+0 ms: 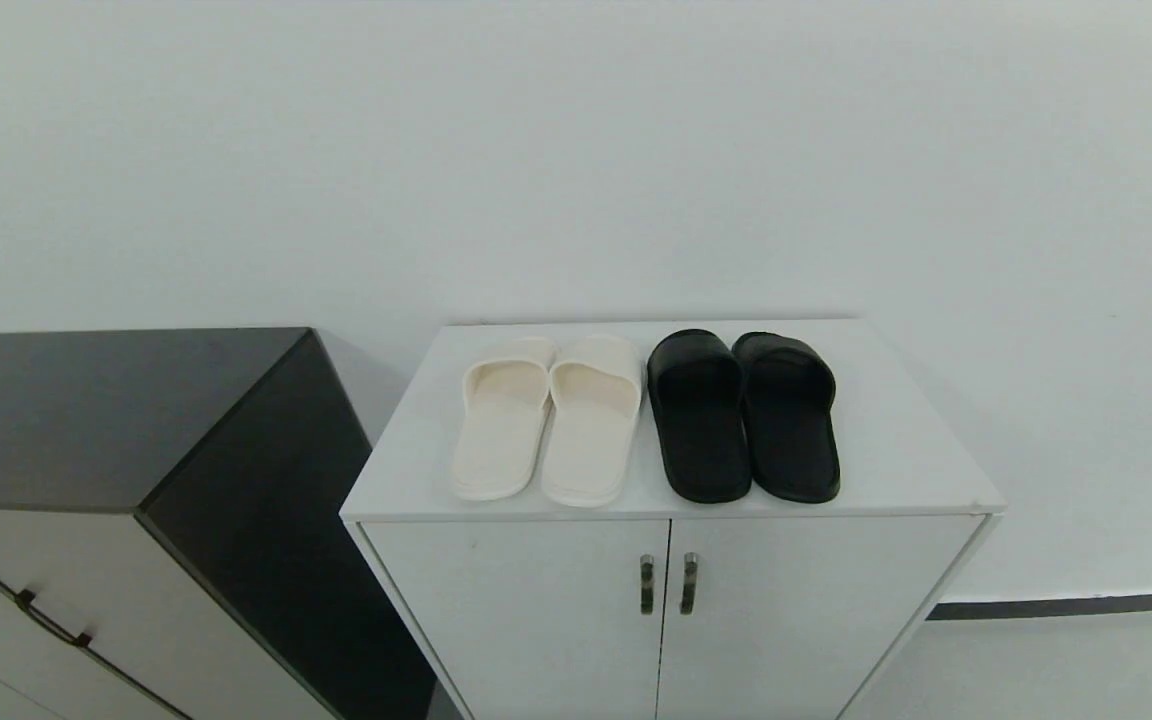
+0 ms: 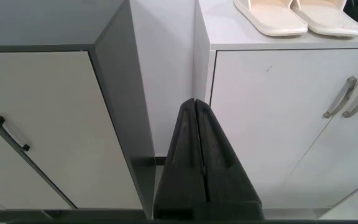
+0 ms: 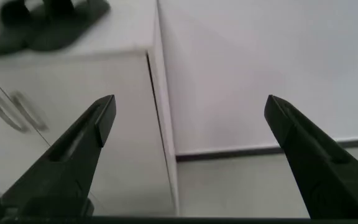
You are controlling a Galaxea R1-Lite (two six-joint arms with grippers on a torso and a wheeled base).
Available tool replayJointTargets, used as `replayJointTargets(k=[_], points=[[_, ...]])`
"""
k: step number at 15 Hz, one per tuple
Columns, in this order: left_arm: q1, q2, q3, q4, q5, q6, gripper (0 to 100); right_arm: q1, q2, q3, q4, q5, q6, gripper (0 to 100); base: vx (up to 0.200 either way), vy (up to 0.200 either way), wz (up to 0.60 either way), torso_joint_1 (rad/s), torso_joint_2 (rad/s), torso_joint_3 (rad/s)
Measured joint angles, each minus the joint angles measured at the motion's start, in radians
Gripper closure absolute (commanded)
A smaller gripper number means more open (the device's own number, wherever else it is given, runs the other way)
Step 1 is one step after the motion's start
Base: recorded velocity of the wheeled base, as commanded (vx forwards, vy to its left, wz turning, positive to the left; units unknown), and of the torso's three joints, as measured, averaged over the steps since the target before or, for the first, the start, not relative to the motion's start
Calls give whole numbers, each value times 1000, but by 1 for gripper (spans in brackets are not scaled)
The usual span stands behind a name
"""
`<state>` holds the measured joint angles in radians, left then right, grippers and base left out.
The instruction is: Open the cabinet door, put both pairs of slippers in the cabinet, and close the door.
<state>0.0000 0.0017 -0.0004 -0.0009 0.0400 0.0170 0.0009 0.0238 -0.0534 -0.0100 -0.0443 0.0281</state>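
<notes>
A white cabinet (image 1: 896, 440) stands against the wall with both doors closed; two metal handles (image 1: 666, 583) meet at the middle. On its top lie a pair of cream slippers (image 1: 546, 420) on the left and a pair of black slippers (image 1: 746, 415) on the right. My left gripper (image 2: 194, 106) is shut with nothing in it, low in front of the cabinet's left corner, with the cream slippers (image 2: 297, 15) and the handles (image 2: 353, 96) beyond. My right gripper (image 3: 188, 112) is open and empty beside the cabinet's right front edge, and the black slippers (image 3: 42, 22) lie above.
A dark-topped chest with pale drawer fronts (image 1: 126, 480) stands close on the cabinet's left, with a narrow gap (image 2: 160, 81) between them. A plain wall is behind, and bare floor (image 1: 1066, 665) lies to the cabinet's right.
</notes>
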Motion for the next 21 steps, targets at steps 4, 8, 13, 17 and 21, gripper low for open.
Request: replayJointTargets(k=[4,8,13,17,21], points=[[0,0,0,1,-12,0,100,12,232,-187,61,206,-51,0,0,0,0,0,0,0],[0,0,0,1,-15,1,100,107,571,-286,37,320,-32,0,0,0,0,0,0,0],[0,0,-1,1,-17,3,100,479,946,-444,-177,57,182,0,0,0,0,0,0,0],[0,0,0,1,-17,4,100,716,1292,-597,-396,-237,243,0,0,0,0,0,0,0],[0,0,0,1,-17,4,100,786,1599,-847,-474,-473,250,0,0,0,0,0,0,0]])
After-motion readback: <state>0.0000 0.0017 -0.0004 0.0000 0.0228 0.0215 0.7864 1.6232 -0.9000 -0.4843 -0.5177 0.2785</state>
